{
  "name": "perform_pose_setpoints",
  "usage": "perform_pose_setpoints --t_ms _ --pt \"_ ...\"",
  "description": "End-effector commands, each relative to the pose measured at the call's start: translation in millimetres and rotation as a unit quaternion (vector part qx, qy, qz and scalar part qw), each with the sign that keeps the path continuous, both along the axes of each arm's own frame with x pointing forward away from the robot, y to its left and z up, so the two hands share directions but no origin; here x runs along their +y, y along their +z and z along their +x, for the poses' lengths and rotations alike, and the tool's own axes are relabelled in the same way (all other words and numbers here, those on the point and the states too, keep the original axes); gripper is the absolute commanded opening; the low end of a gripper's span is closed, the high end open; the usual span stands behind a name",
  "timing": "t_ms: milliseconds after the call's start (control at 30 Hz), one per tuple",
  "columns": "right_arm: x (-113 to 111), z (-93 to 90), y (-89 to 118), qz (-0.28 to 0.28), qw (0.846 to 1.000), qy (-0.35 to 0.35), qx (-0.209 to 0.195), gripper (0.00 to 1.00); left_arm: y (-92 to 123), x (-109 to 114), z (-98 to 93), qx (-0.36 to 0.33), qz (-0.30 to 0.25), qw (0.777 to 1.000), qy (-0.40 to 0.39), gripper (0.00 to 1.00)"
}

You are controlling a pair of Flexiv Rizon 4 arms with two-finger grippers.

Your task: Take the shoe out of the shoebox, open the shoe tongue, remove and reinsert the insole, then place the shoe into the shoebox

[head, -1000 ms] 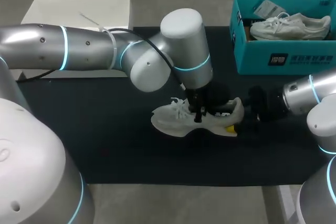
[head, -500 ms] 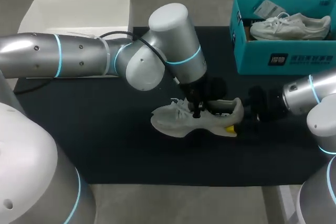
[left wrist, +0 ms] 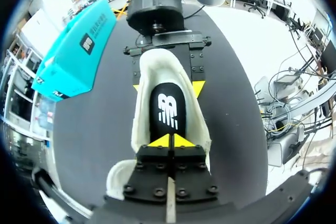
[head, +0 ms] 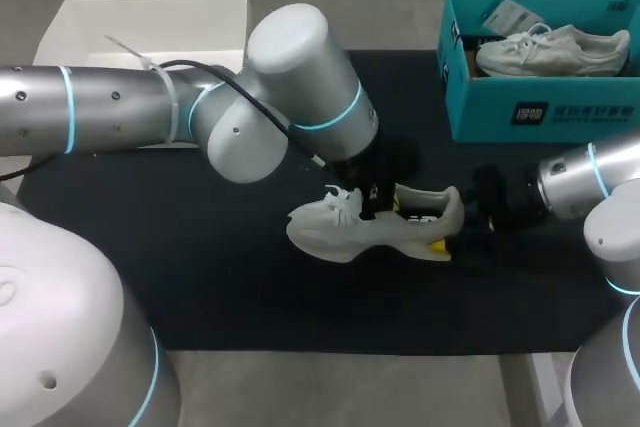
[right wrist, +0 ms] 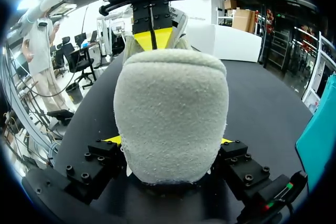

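Observation:
A pale grey-white shoe (head: 365, 229) lies on its sole on the black mat, toe toward my left arm. My right gripper (head: 452, 229) is shut on its heel; in the right wrist view the padded heel (right wrist: 170, 114) fills the space between the fingers (right wrist: 112, 140). My left gripper (left wrist: 170, 141) hangs shut just above the front of the shoe's opening, its yellow tips pressed together with nothing visible between them. Beyond them the black insole (left wrist: 168, 109) lies inside the shoe. In the head view the left gripper (head: 372, 193) sits just right of the laces.
The teal shoebox (head: 540, 107) stands at the mat's far right with a second white shoe (head: 550, 50) inside. A white box (head: 150, 22) rests at the far left. The black mat (head: 200, 267) covers the table's middle.
My left arm has swung back toward its own side and its shut gripper has lifted off the shoe's opening. The shoe and the right gripper have stayed put.

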State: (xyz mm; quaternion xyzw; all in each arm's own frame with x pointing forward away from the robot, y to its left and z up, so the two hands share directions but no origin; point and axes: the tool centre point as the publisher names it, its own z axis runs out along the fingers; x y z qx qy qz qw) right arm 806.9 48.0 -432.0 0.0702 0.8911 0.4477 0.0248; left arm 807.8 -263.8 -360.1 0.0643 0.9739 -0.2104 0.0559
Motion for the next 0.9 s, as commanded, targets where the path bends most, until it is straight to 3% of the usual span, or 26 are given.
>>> perform_pose_setpoints --t_ms 33,300,633,833,900 --pt "4.5 -1.7 -7.4 -0.001 1.000 -0.001 0.000 0.00 11.4 18.7 4.2 -0.012 -0.016 1.000 0.017 0.00" --pt "4.5 -1.7 -7.4 -0.001 1.000 -0.001 0.000 0.00 8.5 17.1 14.3 -0.005 -0.020 1.000 0.013 0.00" --pt "4.5 -1.7 -7.4 -0.001 1.000 -0.001 0.000 0.00 -9.2 -22.0 -12.6 0.025 0.003 0.997 -0.075 0.00" --pt "4.5 -1.7 -7.4 -0.001 1.000 -0.001 0.000 0.00 -25.1 -28.6 -17.8 0.028 0.031 0.995 -0.092 0.00" --pt "4.5 -1.7 -7.4 -0.001 1.000 -0.001 0.000 0.00 -29.5 -28.4 -16.6 0.026 0.033 0.995 -0.092 0.05"
